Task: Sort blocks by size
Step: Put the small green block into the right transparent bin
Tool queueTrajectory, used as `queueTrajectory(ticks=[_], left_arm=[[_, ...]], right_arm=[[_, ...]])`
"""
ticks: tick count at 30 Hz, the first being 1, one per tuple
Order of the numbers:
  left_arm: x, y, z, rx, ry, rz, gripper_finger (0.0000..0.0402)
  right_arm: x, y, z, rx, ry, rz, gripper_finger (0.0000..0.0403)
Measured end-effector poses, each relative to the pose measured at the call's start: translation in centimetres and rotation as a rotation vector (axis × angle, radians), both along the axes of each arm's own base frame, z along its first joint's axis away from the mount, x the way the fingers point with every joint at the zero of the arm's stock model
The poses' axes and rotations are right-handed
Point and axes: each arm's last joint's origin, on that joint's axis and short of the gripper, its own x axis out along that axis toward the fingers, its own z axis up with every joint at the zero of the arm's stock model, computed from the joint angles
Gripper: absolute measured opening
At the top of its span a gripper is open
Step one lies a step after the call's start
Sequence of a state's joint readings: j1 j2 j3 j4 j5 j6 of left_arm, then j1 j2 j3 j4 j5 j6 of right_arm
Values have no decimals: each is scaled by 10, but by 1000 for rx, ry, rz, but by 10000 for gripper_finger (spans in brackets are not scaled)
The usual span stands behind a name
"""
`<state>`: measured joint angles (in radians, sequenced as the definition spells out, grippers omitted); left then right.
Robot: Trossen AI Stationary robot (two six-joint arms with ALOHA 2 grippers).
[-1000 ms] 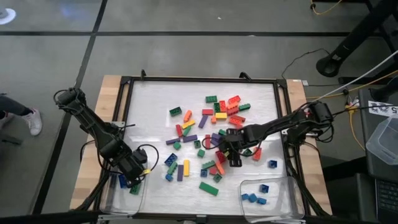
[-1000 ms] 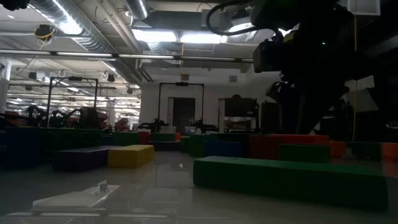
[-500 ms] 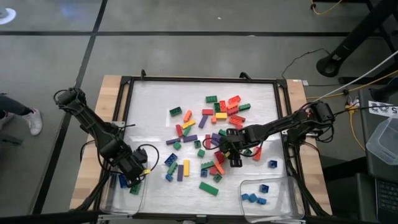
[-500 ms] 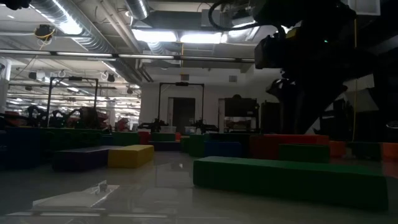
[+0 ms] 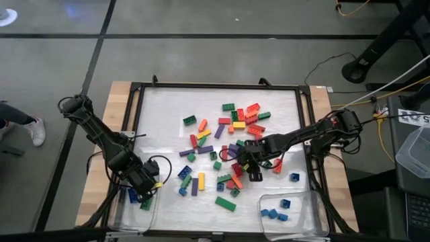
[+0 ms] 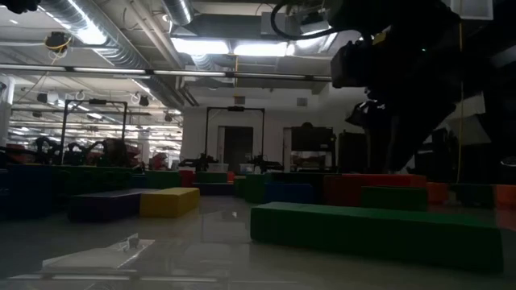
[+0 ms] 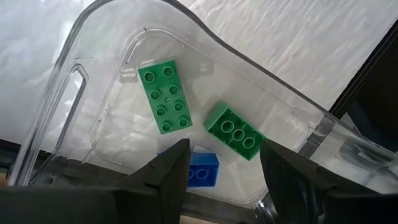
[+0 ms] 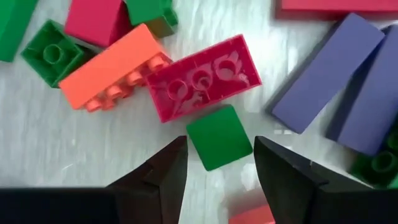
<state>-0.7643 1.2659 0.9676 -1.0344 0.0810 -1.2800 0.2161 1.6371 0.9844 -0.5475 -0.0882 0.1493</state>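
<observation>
Many coloured blocks (image 5: 228, 144) lie scattered on the white mat. My right gripper (image 5: 247, 166) hangs open over the pile's near right part. In its wrist view (image 8: 214, 177) the fingers stand on either side of a small green square block (image 8: 219, 137), next to a red long brick (image 8: 205, 78) and an orange one (image 8: 115, 68). I cannot tell whether they touch it. My left gripper (image 5: 142, 193) is open and empty (image 7: 221, 180) above the left clear tray (image 7: 81, 37). That tray holds two green bricks (image 7: 165, 96) and a blue one (image 7: 202, 168).
A second clear tray (image 5: 316, 202) at the near right holds four small blue blocks (image 5: 272, 214); another blue block (image 5: 294, 177) lies beside it. A black frame (image 5: 134, 91) edges the mat. A long green brick (image 6: 375, 234) lies nearest the low camera.
My right arm has risen slightly in the low view. The blocks stay where they were.
</observation>
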Motion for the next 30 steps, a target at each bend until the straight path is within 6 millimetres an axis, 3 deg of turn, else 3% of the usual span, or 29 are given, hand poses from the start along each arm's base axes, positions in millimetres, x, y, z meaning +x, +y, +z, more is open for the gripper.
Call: queueTrajectory(ticks=[15, 24, 30], left_arm=[[1, 1, 0, 24, -30, 4, 182], [11, 8, 1, 103, -129, 21, 182], [29, 19, 3, 82, -216, 1, 182]], right_arm=[[11, 2, -32, -51, 48, 71, 183], [13, 3, -30, -38, 36, 75, 130], [19, 4, -6, -37, 98, 79, 131]])
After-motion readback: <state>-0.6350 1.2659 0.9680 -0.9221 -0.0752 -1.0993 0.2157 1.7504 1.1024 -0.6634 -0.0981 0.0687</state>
